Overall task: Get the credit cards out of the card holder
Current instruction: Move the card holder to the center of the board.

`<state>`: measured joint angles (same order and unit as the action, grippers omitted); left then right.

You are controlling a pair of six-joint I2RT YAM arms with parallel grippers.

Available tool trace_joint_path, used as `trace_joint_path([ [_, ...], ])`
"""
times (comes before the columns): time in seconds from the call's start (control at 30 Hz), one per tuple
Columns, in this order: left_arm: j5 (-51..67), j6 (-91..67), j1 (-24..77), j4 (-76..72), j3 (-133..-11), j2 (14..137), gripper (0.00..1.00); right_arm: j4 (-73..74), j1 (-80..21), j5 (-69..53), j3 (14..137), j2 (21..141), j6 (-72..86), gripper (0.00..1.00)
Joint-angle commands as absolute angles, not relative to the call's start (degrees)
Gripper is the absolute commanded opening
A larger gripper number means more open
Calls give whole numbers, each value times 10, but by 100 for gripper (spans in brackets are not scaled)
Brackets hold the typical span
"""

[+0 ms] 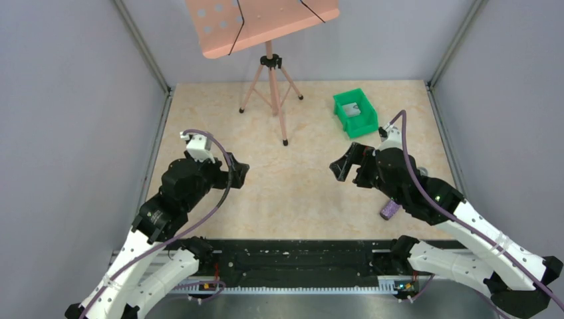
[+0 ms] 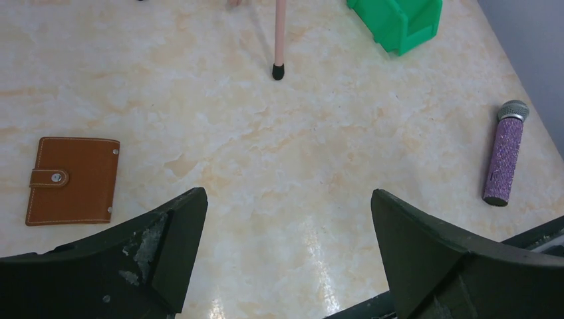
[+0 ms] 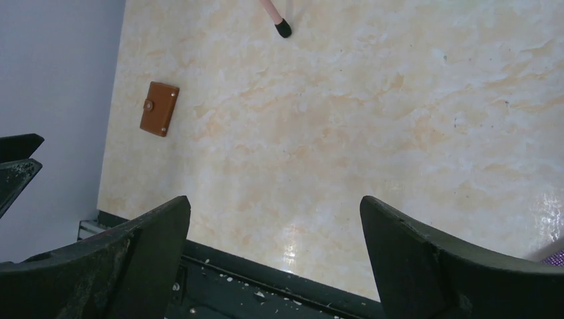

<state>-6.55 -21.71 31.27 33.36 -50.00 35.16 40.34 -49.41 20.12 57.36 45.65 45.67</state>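
Near the left side of the marbled bench, the card holder lies flat and snapped shut: brown stitched leather, tab fastened, corners rounded. No credit cards show. Judged not yet begun; opening and pulling the cards all remain. Left end effector spread wide, empty, near the holder. Right end effector wide, empty, well apart. Glittery purple microphone and glossy green bin lie rightward.

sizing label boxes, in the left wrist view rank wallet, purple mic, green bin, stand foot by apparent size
1. brown wallet
2. purple mic, longer but much thinner
3. black stand foot
Green bin: cropped by the top edge, so unranked.
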Motion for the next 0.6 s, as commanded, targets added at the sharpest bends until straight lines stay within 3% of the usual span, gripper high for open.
trace_joint_path([
  [0.0, -79, -207, 310, 304, -507, 356, 99, 393, -500, 208, 582, 455, 459, 99],
  [0.23, -132, -218, 311, 312, -510, 363, 99, 391, -501, 204, 585, 451, 455, 99],
  [0.57, -454, -367, 289, 404, -553, 485, 98, 291, -500, 151, 533, 403, 404, 98],
])
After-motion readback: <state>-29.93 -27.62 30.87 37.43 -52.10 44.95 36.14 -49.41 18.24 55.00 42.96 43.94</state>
